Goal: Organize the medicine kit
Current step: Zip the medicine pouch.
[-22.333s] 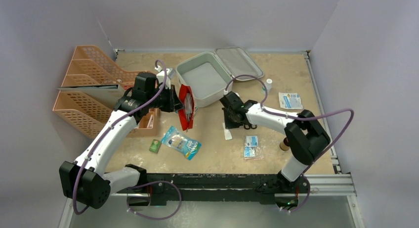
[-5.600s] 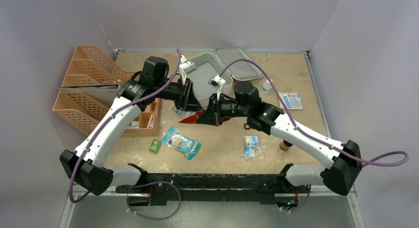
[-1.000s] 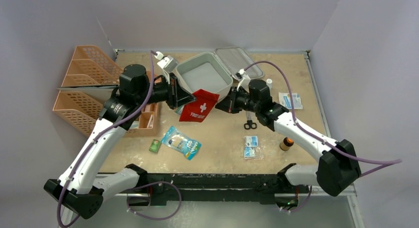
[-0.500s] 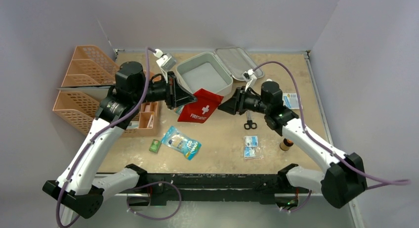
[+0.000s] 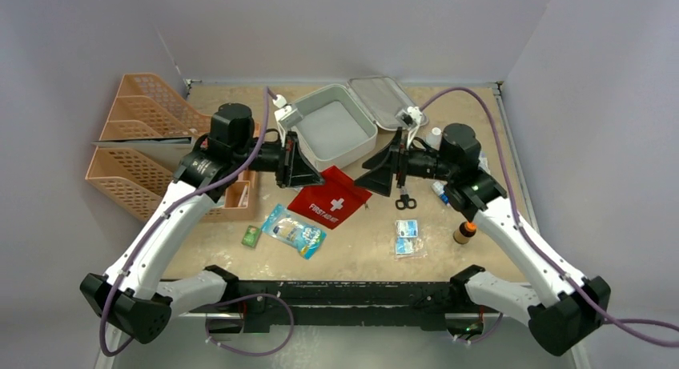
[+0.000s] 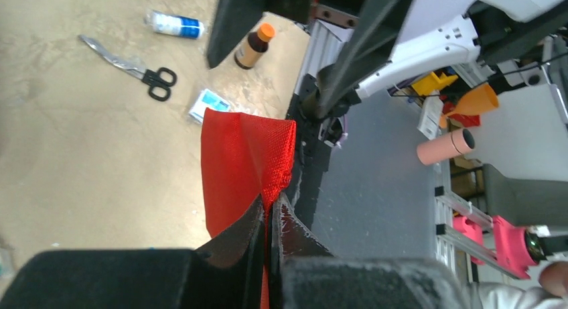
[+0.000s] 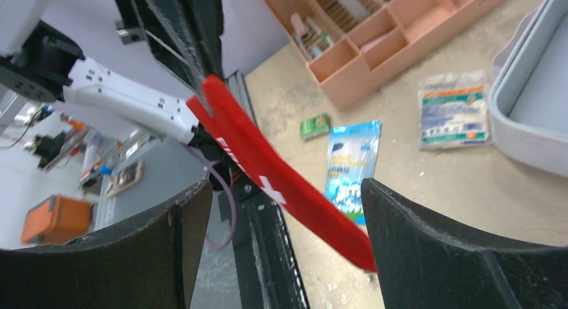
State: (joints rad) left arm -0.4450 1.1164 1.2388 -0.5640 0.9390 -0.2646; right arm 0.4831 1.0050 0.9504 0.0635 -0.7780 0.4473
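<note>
Grey-white rounded soft-shell medicine kit lies open and empty at upper centre of the overhead view. Nothing is packed yet: black-handled scissors and a blue printed packet lie outside it. Left gripper is clamped on the flat red first-aid pouch, a pinch that both wrist views show. Right gripper stands wide apart, holding nothing.
</note>
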